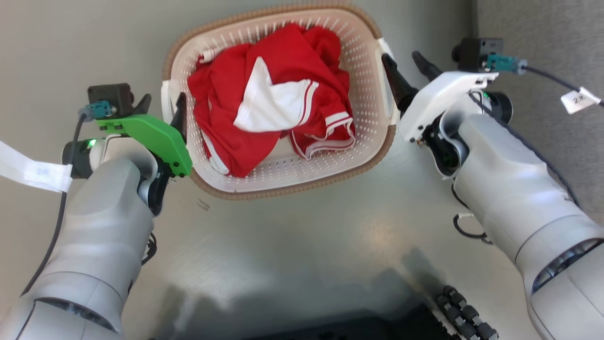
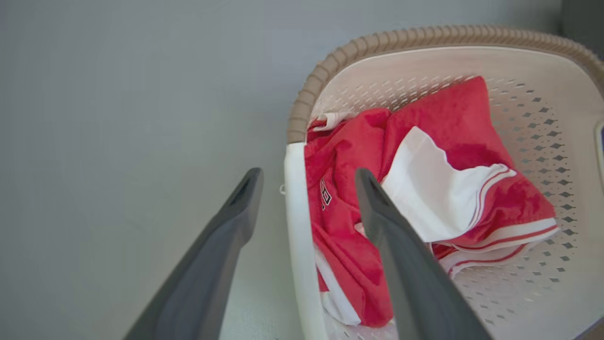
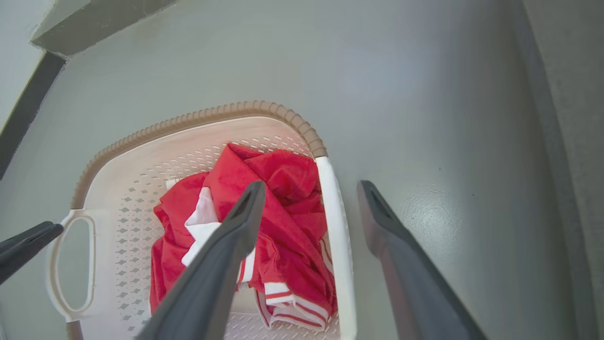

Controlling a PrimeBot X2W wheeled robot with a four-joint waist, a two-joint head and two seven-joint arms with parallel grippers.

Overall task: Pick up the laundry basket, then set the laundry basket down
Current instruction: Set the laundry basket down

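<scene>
The laundry basket (image 1: 283, 182), cream-white and perforated with a brown woven-look rim, sits on the grey floor with a crumpled red and white garment (image 1: 273, 104) inside. My left gripper (image 1: 162, 105) is open and straddles the basket's left white handle (image 2: 295, 212), one finger outside and one inside against the cloth. At the opposite side my right gripper (image 1: 400, 56) is open too, its fingers either side of the right white handle (image 3: 332, 208). In the left wrist view my left gripper (image 2: 307, 179) shows a wide gap; likewise my right gripper (image 3: 312, 189) in its wrist view.
Smooth grey floor (image 1: 302, 245) surrounds the basket. A darker grey strip (image 1: 542, 28) runs along the right. My dark base and its roller wheels (image 1: 465, 311) lie at the bottom edge. A cable with a white tag (image 1: 580, 99) trails from the right wrist.
</scene>
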